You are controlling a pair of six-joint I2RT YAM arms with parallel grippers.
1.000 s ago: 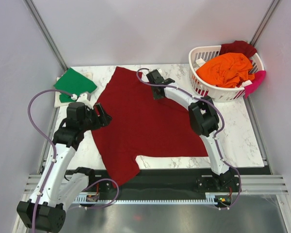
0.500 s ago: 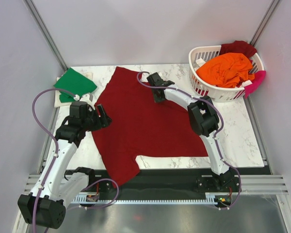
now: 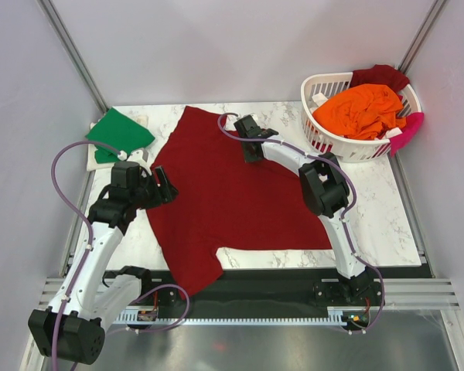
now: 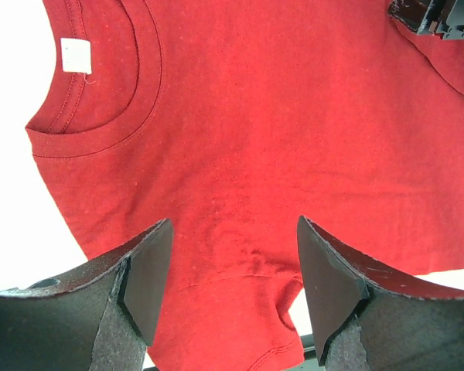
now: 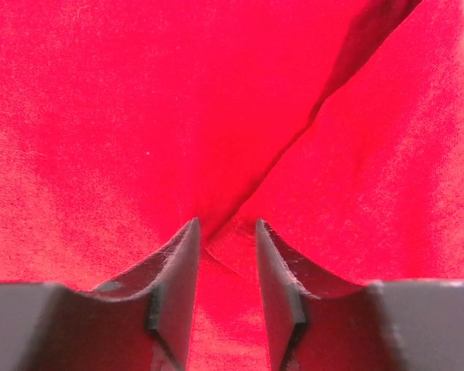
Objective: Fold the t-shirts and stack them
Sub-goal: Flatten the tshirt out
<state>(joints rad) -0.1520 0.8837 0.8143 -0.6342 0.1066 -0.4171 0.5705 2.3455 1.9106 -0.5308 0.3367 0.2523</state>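
Right gripper (image 5: 225, 230) — we are seeing its fingers drawn in to a narrow gap with a raised ridge of the large dark red cloth t-shirt (image 3: 232, 201) under them, not yet caught. A loose crease is running beneath the fingertips, so we are not reading it as a grip yet. Left gripper (image 4: 233, 228) is hanging spread wide and holding nothing, over the chest beside the ribbed round collar (image 4: 100, 131) and its small white sewn-in label (image 4: 76, 55). Its tips are not touching cloth.

Outward: the shirt is lying spread flat and sideways on the white marble-pattern table (image 3: 387, 224). Its collar is toward the left arm, the right gripper is closing near its far edge, and one sleeve is reaching over the table's near edge. A folded bright green t-shirt (image 3: 120, 133) is sitting at the far left corner, apart from it. The white slotted plastic laundry basket (image 3: 332, 143) at far right is holding a crumpled orange t-shirt (image 3: 359, 108), a crumpled dark red t-shirt (image 3: 379, 76) behind that, and a pink t-shirt (image 3: 408, 131) hanging over the rim.

We are judging the step as setting up the first fold of the big shirt — one looking done, three waiting. The next move is calling for the left gripper to drop and close on cloth near the collar. Both arms can then lift one side together and carry it over without bunching.
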